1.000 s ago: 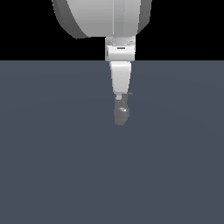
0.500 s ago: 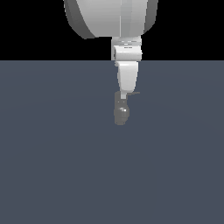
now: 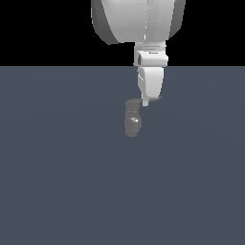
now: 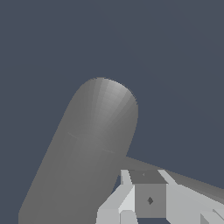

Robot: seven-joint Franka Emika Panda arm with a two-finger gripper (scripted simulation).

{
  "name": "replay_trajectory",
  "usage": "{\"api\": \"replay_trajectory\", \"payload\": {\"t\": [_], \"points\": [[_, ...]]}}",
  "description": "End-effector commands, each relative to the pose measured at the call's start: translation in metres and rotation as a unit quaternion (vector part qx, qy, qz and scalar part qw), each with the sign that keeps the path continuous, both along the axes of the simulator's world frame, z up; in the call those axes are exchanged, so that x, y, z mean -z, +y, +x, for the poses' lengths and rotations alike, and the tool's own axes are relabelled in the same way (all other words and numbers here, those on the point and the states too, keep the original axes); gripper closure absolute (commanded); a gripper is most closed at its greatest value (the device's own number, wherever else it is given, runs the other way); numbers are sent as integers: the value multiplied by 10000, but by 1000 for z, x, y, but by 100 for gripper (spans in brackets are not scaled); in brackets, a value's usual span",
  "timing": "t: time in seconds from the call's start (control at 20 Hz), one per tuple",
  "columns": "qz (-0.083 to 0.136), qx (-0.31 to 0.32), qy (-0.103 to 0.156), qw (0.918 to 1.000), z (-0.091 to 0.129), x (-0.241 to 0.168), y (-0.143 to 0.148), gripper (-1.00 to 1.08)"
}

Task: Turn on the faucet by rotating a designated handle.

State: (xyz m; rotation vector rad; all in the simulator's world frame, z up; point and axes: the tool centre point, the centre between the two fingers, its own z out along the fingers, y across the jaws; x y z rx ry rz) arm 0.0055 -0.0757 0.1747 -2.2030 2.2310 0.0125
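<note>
The faucet [image 3: 131, 119] is a small glossy grey stub standing on the dark floor in the middle of the exterior view. In the wrist view the faucet [image 4: 87, 148] fills the frame as a big rounded grey cylinder. Its handle [image 4: 192, 183] is a thin flat grey lever running sideways from the body's top. In the exterior view my gripper hides only the middle of the handle [image 3: 157, 98], and a sliver shows on either side. My white gripper [image 3: 146, 102] hangs just to the exterior view's right of the faucet's top, at handle height. Its fingers [image 4: 127, 199] stand close together against the lever, holding nothing.
The flat dark blue-grey floor [image 3: 57, 191] spreads all around the faucet. My bulky white arm [image 3: 139, 19] comes down from above. No other objects are in view.
My gripper has slid towards the exterior view's right, from directly over the faucet to beside its top. The faucet body now shows uncovered.
</note>
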Motion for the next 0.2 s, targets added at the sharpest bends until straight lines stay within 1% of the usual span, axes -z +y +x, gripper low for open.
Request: {"api": "replay_trajectory", "payload": {"t": [0.0, 0.15], "points": [[-46, 226, -7, 9997, 2, 2, -36, 108], [-49, 245, -5, 9997, 5, 2, -45, 108]]}}
